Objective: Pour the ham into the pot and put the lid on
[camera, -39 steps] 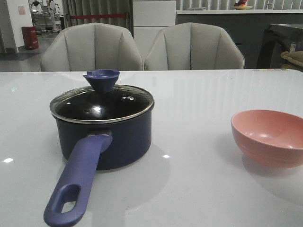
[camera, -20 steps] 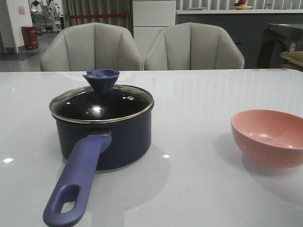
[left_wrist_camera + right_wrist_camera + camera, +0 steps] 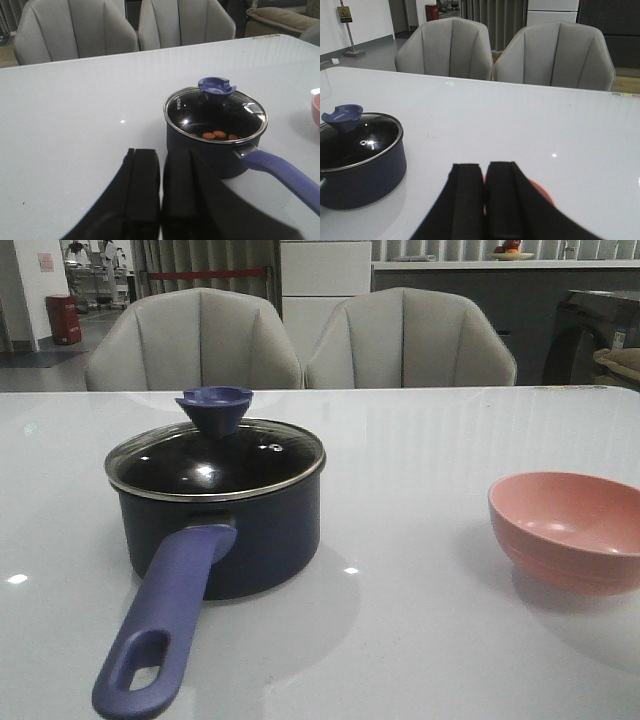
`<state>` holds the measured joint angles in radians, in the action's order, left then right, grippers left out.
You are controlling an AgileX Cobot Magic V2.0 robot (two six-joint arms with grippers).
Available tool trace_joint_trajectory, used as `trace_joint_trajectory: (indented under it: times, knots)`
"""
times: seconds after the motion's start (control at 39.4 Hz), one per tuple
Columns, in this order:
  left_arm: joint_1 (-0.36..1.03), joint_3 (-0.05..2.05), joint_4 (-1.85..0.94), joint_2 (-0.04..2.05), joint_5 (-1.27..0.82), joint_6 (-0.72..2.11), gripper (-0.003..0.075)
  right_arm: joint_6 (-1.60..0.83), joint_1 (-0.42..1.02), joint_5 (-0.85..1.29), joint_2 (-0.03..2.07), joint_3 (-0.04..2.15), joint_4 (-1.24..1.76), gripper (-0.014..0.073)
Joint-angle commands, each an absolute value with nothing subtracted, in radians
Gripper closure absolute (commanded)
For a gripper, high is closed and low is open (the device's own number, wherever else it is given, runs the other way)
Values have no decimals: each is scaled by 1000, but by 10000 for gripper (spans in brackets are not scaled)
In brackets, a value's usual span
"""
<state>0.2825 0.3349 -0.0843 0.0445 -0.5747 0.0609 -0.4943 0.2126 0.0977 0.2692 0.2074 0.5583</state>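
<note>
From my seat the job looked all but finished. On the left of the white table (image 3: 420, 440) stood the navy saucepan (image 3: 240, 530), its long blue-purple handle (image 3: 165, 625) pointing toward me, and the glass lid (image 3: 215, 462) sat level on its rim with the funnel knob (image 3: 214, 407) upright. Through the glass, in the left wrist view, I could make out the ham (image 3: 219, 134): a few small orange bits lying on the pot's black floor. My left gripper (image 3: 160, 172) hung clear of the pot on the handle side, its fingers pressed together with nothing between them. Further right, the right gripper (image 3: 485, 187) was likewise closed and empty, poised on the near side of the pink bowl (image 3: 565, 530), which stood well apart from the pot and showed nothing inside. I judged both steps done, so the next move called only for drawing both arms back without nudging the handle.
</note>
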Motion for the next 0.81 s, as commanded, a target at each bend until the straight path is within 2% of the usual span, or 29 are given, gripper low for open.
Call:
trace_joint_trajectory:
  times: [0.0,0.3,0.56,0.79]
  knots:
    - [249,326,-84,54,-447,55,607,-501,211,36,276,237,567,442]
    - [13,115,-95,-27,-170,55,607,-501,211,38,276,237,567,442]
    - [-10,-40,-124,-29,77,55,607,-501,211,39,276,237,567,442]
    - [-10,-37,-128,-29,58,53,607,-501,211,39,276,237,567,442]
